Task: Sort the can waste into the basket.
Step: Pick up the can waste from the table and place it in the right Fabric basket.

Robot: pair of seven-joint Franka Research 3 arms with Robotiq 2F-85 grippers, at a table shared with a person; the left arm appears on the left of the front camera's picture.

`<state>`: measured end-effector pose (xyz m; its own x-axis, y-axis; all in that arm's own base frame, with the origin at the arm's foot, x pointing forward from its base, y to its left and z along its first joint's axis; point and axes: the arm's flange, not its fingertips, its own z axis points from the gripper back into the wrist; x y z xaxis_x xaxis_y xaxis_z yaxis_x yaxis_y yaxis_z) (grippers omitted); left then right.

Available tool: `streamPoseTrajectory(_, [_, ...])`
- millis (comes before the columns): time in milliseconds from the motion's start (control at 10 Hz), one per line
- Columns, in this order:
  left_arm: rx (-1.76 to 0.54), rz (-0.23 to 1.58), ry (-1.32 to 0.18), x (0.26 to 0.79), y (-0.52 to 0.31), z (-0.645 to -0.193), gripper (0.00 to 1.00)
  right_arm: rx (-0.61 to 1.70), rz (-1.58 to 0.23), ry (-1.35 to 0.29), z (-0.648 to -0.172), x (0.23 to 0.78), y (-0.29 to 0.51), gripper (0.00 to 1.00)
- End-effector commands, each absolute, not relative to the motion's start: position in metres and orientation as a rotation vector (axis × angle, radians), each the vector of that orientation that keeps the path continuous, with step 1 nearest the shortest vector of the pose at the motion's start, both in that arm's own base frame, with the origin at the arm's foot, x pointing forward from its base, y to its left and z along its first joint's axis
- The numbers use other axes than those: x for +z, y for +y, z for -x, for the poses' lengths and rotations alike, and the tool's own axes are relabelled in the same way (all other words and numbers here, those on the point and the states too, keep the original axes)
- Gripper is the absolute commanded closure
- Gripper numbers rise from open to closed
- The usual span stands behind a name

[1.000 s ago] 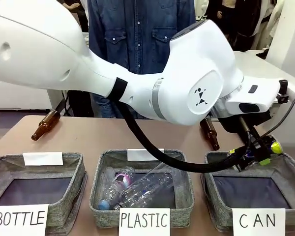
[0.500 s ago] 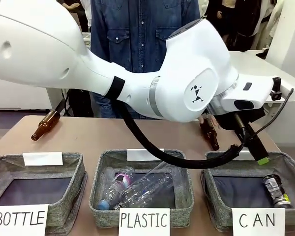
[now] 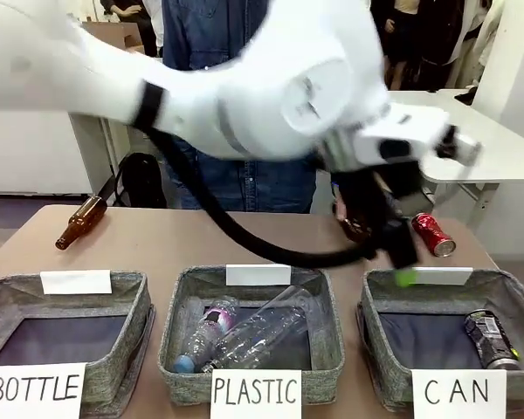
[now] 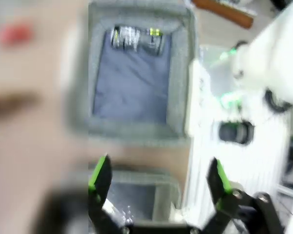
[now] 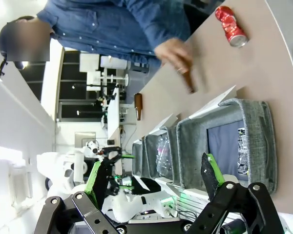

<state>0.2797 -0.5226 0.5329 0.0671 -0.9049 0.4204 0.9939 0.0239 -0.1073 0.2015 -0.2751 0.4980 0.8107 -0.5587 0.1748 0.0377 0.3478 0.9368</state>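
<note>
1. CAN basket [image 3: 374, 349]: nearest item, rightmost in the row at the robot's edge of the table [image 3: 201, 240]. The black can [image 3: 492, 339] lies on its side on the dark floor, close to the right wall.

2. Left gripper [image 4: 158, 178]: in the front view it is motion-blurred, above the far left corner of the CAN basket. The left wrist view shows its fingers spread wide with nothing between them.

3. Right gripper [image 5: 154, 178]: fingers spread and empty, well apart from both cans.

4. Red can [image 3: 433, 234]: lies on its side on the bare table just beyond the basket's far rim and is not yet sorted.
   - Expected handling: a thin metal shell, probably empty, so very light. It is already dented and likely to crush further under a hard squeeze.
   - The printed wall is smooth and curved, so expect it to slip or roll if nudged off-centre.
   - Recommended hold: across the body at mid-length, pads on opposite sides of the wall, jaws set square to the can's long axis, with moderate closing force. The silver ends are stiffer but offer a poorer seat.

5. Farthest: a person's hand [image 5: 173, 53] is holding a brown bottle [image 5: 187, 80], near the red can. Keep the approach clear of both.
</note>
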Motion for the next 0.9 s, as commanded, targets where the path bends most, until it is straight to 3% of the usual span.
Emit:
streamPoseTrajectory(0, [-1.432,0.345,-0.117,0.564,-0.437,-0.287,0.0,-0.332,-1.163,-0.5,-0.211,0.514,-0.257,0.0])
streamPoseTrajectory(300, [-1.263,0.355,-0.027,0.566,-0.342,-0.312,0.0,-0.104,-1.132,-0.451,-0.256,0.548,-0.181,0.0])
streamPoseTrajectory(600, [-0.758,0.502,-0.028,0.567,-0.21,-0.335,0.0,0.093,-1.092,-0.4,-0.296,0.57,-0.09,0.0])
streamPoseTrajectory(800, [-0.439,0.674,-0.109,0.574,-0.107,-0.325,0.0,0.173,-1.111,-0.349,-0.312,0.582,-0.042,0.0])
